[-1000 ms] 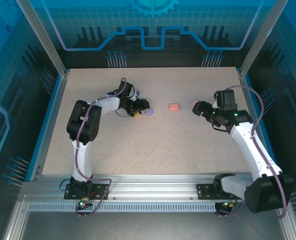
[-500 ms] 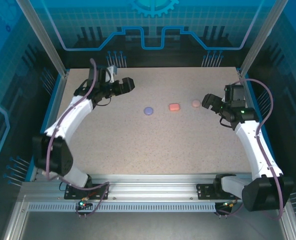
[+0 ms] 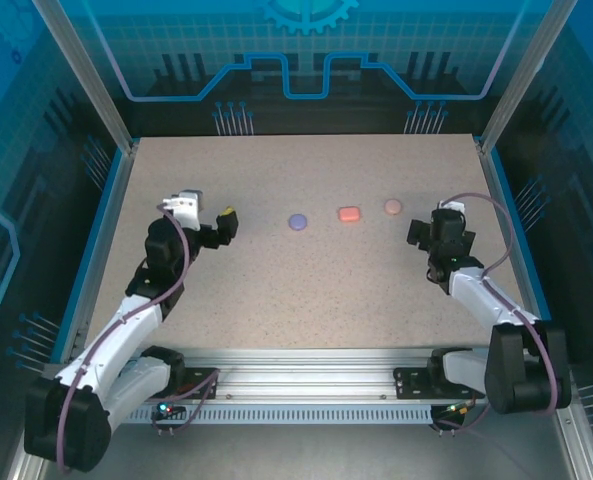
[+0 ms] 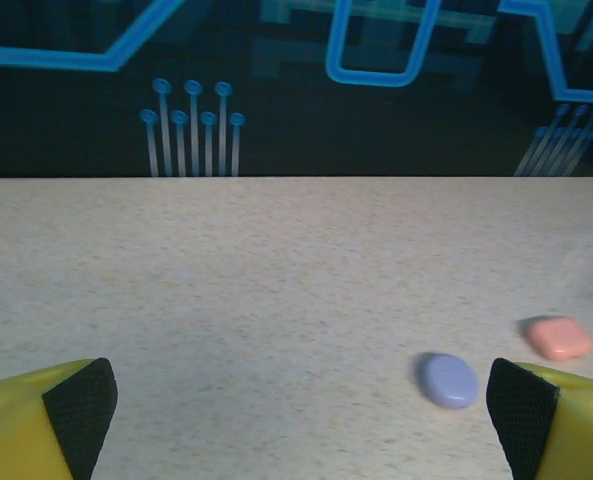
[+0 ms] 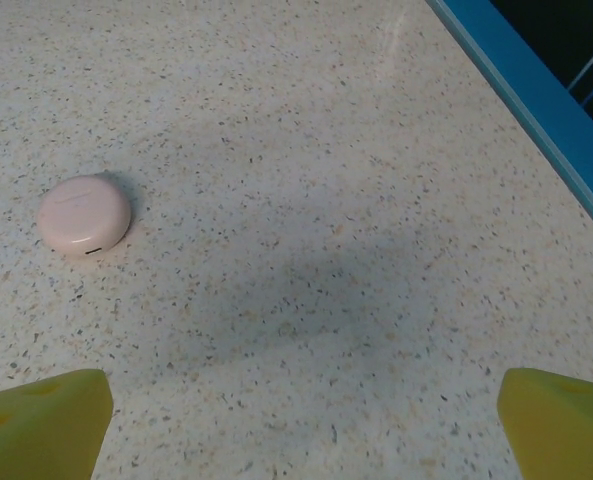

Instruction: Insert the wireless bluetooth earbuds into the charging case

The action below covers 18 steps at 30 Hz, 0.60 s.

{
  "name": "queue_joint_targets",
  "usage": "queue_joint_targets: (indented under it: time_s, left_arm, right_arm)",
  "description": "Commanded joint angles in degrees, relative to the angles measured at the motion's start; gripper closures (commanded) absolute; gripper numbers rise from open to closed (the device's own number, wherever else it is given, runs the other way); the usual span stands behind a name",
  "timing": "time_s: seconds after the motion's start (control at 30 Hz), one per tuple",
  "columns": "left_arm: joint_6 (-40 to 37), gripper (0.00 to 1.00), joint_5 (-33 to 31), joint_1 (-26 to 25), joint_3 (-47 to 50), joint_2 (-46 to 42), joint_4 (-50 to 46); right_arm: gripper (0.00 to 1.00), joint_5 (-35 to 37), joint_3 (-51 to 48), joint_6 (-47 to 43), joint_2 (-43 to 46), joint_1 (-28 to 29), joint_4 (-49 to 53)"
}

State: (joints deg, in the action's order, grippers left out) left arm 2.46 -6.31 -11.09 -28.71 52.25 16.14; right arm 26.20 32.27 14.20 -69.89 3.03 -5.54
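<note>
- Top external view: the lavender case [image 3: 297, 222], coral case [image 3: 349, 215] and pinkish-tan case [image 3: 393, 207] lie shut in a row, apart from each other. I cannot tell where the earbuds are.
- Bare table [image 3: 306, 290] lies all round them. The blue edge rail [image 5: 536, 110] runs well right of the tan one.
- The left gripper [image 3: 226, 222] is spread wide and faces the row from the left. The right gripper [image 3: 416, 232], also wide, sits near the tan case.
- Both arms have drawn back since half a second ago; the cases are unmoved.

Lavender case [image 4: 449, 381] lies on speckled table [image 4: 226, 280], coral case [image 4: 560, 338] near its right (not touching), left gripper [image 4: 301, 410] spread wide off to its left.
</note>
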Motion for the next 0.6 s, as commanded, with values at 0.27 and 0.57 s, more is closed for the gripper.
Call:
queue_joint_targets:
  time_s: [0.27, 0.57]
  left_arm:
    - [-3.8, 0.01, -12.2, 2.0, 16.6, 11.7, 28.1]
    - [-7.1, 0.01, -4.3, 4.5, 15.3, 25.6, 39.8]
  right_arm:
    - [0.00, -5.4, -10.6, -9.8, -5.3, 3.1, -32.4]
    - [0.00, -14.6, -12.5, -14.4, -15.5, 2.9, -46.1]
